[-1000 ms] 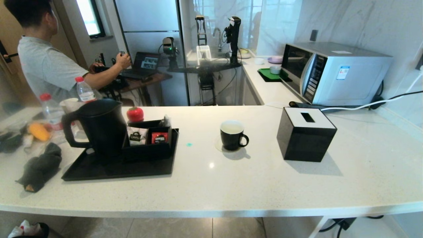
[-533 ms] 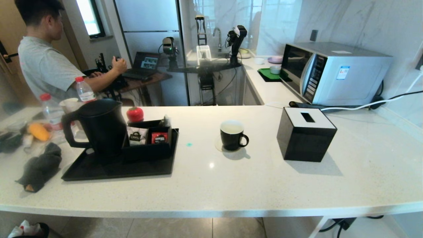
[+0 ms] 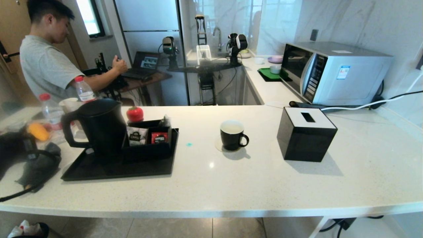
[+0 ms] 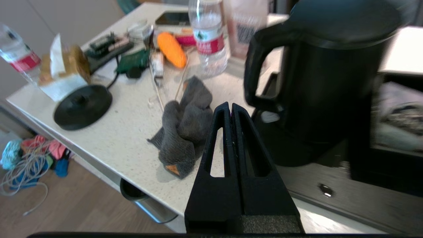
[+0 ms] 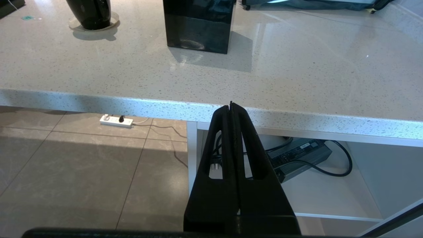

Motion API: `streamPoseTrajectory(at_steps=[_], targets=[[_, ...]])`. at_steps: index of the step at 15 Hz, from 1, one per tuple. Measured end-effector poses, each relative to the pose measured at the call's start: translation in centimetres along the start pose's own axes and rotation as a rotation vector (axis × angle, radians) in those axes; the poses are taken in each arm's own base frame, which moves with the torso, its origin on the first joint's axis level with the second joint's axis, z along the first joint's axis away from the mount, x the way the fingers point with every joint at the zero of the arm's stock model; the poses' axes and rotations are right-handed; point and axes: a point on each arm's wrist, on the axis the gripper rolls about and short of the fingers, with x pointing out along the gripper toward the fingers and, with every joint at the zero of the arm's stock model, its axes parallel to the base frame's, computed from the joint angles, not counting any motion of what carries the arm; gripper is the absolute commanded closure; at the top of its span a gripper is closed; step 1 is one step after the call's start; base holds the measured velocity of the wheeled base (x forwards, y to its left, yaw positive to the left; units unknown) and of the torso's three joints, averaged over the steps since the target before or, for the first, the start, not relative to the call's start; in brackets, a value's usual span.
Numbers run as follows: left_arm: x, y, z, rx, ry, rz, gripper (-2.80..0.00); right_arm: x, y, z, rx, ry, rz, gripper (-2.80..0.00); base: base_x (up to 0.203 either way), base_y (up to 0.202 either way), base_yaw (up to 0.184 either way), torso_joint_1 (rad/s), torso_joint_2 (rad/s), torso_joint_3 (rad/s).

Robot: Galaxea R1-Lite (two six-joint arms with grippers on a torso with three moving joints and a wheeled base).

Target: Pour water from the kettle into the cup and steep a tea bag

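The tall black kettle stands at the back left of a black tray, its loop handle facing left. My left gripper is shut and empty, a little short of that handle and above the counter edge; its arm shows blurred at the head view's left edge. The black cup sits mid-counter on a coaster. A greyish pouch, the tea bag, pokes up from the organizer box. No water shows in the cup. My right gripper is shut and empty, in front of the counter's front edge.
A black tissue box stands right of the cup. A crumpled grey cloth, red-capped bottles, a round kettle base and clutter lie left of the tray. A microwave sits back right.
My left arm has come into the head view at the left edge, over the grey cloth. The kettle and cup have not moved. The person in the background has shifted.
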Motion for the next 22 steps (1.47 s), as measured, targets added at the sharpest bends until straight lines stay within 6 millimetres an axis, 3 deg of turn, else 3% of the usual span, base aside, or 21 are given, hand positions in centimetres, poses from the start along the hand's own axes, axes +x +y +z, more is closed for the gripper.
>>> streamPoseTrajectory(at_steps=[1, 4, 9, 16, 22], targets=[[1.3, -0.3, -1.4, 0.001, 0.008, 0.01, -2.8, 0.0, 0.0, 0.0, 0.0, 0.0, 0.0, 0.0, 0.0, 0.0, 0.0, 0.0, 0.0, 0.0], [4.9, -1.2, -5.1, -0.005, -0.008, 0.047, -2.8, 0.0, 0.0, 0.0, 0.0, 0.0, 0.0, 0.0, 0.0, 0.0, 0.0, 0.0, 0.0, 0.0], [7.9, -0.7, -9.0, -0.022, 0.02, 0.141, -2.8, 0.0, 0.0, 0.0, 0.0, 0.0, 0.0, 0.0, 0.0, 0.0, 0.0, 0.0, 0.0, 0.0], [12.6, -0.6, -9.2, -0.035, -0.023, 0.178, -2.8, 0.0, 0.0, 0.0, 0.0, 0.0, 0.0, 0.0, 0.0, 0.0, 0.0, 0.0, 0.0, 0.0], [15.2, -1.2, -9.3, -0.041, -0.056, 0.179, -2.8, 0.0, 0.0, 0.0, 0.0, 0.0, 0.0, 0.0, 0.0, 0.0, 0.0, 0.0, 0.0, 0.0]])
